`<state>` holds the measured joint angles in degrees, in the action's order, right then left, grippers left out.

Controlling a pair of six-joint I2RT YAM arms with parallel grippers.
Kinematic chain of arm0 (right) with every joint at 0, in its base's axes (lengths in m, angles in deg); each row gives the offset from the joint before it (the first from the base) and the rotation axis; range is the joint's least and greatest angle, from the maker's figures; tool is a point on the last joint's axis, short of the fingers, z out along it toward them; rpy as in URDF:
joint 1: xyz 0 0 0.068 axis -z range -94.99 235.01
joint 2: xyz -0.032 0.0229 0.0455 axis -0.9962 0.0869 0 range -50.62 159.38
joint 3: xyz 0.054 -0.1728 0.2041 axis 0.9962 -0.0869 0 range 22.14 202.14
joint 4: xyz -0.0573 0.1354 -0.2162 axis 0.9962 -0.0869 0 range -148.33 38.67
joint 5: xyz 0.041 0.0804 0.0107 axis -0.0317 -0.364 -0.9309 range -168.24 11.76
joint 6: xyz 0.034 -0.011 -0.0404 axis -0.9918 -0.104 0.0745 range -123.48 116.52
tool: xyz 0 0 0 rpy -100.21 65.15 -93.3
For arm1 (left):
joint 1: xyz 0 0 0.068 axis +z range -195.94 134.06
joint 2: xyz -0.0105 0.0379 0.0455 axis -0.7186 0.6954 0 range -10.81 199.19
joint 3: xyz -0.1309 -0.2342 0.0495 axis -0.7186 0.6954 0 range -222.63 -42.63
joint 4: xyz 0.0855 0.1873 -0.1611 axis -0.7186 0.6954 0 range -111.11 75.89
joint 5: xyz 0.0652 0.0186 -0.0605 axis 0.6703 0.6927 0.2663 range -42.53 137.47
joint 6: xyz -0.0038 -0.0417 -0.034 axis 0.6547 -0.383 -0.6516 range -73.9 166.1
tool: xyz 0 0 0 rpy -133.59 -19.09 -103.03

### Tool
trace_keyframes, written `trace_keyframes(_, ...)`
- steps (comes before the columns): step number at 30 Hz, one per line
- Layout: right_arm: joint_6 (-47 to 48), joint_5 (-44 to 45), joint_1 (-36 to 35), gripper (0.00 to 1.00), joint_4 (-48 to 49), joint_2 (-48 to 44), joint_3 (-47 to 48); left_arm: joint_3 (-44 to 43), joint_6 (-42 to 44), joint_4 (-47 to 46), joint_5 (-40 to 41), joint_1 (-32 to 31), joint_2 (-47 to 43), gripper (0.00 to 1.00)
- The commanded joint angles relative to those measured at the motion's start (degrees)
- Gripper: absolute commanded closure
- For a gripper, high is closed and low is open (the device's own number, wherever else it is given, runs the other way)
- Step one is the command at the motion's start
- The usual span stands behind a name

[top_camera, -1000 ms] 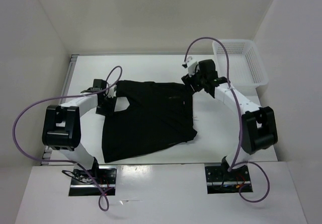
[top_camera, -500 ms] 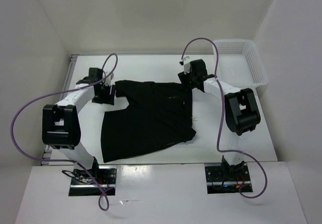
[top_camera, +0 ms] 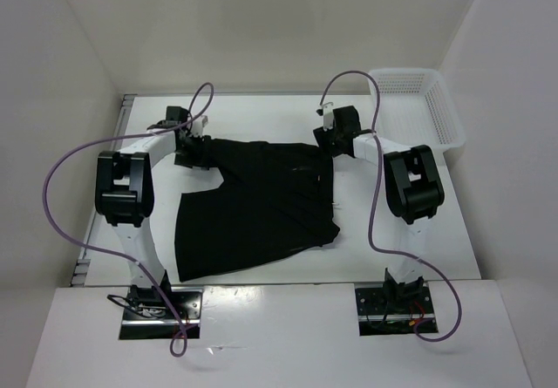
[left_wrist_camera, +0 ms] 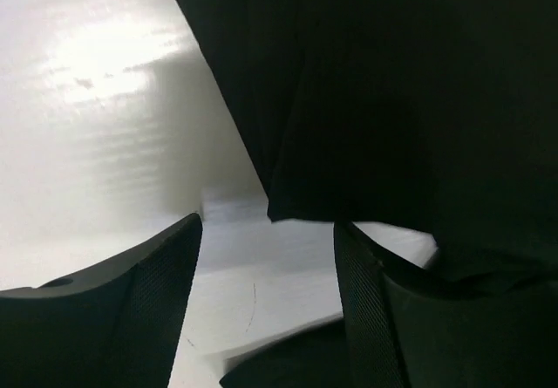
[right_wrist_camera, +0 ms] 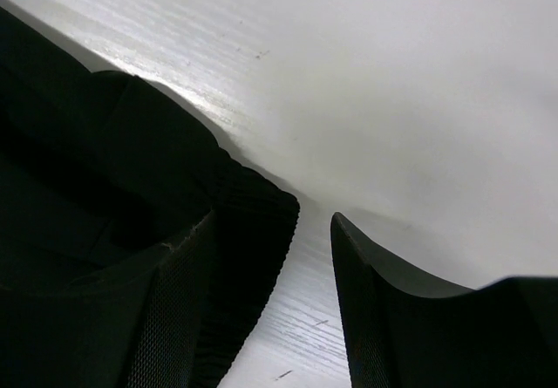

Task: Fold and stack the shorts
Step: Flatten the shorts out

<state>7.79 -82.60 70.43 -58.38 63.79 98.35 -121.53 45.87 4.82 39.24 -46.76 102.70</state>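
Shorts flat, frame centre, strip of table showing along every edge. Left gripper at upper-left corner, jaws spread. Right gripper jaws spread astride upper-right ribbed corner. Basket upper right, well apart.

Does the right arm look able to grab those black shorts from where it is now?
Probably yes. The right gripper sits open at the far right corner of the shorts. Its wrist view shows the ribbed edge of the cloth lying between the jaws, and nothing else blocks the way.
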Motion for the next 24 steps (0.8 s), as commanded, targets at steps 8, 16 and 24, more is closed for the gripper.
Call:
trace_keyframes(8, 2.4, -2.4, 0.2, 0.49, 2.1, 3.4, 1.8, -4.2, 0.2, -2.3, -5.3, -1.2, 3.2, 0.56)
trace_keyframes(16, 3.5, -1.8, 0.2, 0.84, 1.5, 4.4, 4.1, -5.9, 0.2, -3.1, -5.3, -1.7, 4.3, 1.0)
trace_keyframes(24, 4.7, 5.9, 0.2, 1.0, 5.0, 3.3, 5.8, 3.0, 0.2, 9.3, 1.0, 1.5, -8.2, 1.0)
